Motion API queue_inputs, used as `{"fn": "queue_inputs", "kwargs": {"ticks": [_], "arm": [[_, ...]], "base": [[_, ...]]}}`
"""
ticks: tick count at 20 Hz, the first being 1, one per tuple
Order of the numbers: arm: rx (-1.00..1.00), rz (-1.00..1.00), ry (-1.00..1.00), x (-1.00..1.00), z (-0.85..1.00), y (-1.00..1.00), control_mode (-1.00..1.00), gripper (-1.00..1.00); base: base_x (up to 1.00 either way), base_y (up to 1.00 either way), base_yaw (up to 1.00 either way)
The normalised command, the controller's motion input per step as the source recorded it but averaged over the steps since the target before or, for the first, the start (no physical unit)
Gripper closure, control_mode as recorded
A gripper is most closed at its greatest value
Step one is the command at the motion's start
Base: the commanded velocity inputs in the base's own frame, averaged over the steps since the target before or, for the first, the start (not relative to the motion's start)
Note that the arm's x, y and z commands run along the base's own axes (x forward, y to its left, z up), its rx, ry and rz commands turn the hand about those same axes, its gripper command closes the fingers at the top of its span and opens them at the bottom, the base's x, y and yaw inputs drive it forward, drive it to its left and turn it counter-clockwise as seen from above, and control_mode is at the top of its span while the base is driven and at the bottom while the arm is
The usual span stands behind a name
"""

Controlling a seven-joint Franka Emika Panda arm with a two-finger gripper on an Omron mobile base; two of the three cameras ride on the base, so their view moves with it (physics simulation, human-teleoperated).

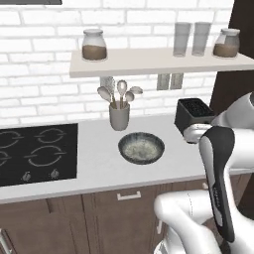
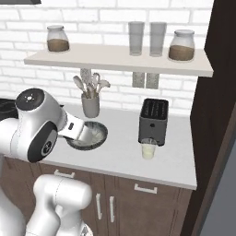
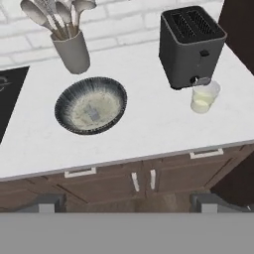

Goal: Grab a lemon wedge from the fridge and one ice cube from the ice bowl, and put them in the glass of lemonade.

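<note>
The ice bowl (image 3: 91,105) is a shallow dark grey-blue dish with a whitish, speckled inside, standing mid-counter; a pale cube shape lies in it. It also shows as the ice bowl (image 1: 141,147) and the ice bowl (image 2: 96,133), partly behind my arm. The glass of lemonade (image 3: 204,96), small and pale yellow, stands right in front of the black toaster (image 3: 191,44); glass of lemonade (image 2: 148,148). My gripper (image 3: 130,203) hovers open and empty, well above and in front of the counter edge, its fingertips (image 3: 47,202) wide apart. The lemon wedge and the fridge are out of view.
A grey utensil cup (image 1: 119,115) with spoons stands behind the bowl. A black cooktop (image 1: 37,154) lies at the left. The shelf (image 2: 115,57) above carries two jars and two tall clear glasses. Brown cabinets (image 3: 114,181) sit under the counter; a dark panel (image 2: 216,92) bounds the right.
</note>
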Motion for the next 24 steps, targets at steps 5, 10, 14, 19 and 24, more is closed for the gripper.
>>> {"fn": "queue_inputs", "kwargs": {"ticks": [5, 10, 14, 19, 24], "arm": [[-0.12, 0.01, 0.24, 0.34, -0.43, 0.64, -1.00, -1.00], [-0.09, 0.09, 0.20, 0.71, -0.52, 0.57, -1.00, -1.00], [0.00, 0.22, 0.12, 0.45, -0.48, 0.00, -1.00, -1.00], [0.02, 0.23, 0.09, 0.87, -0.42, 0.27, -1.00, -1.00], [0.04, 0.15, 0.03, 0.88, -0.08, 0.11, -1.00, -1.00]], "base": [[0.04, 0.09, 0.00], [0.00, 0.00, 0.00], [0.00, 0.00, 0.00], [0.00, 0.00, 0.00], [0.00, 0.00, 0.00]]}}
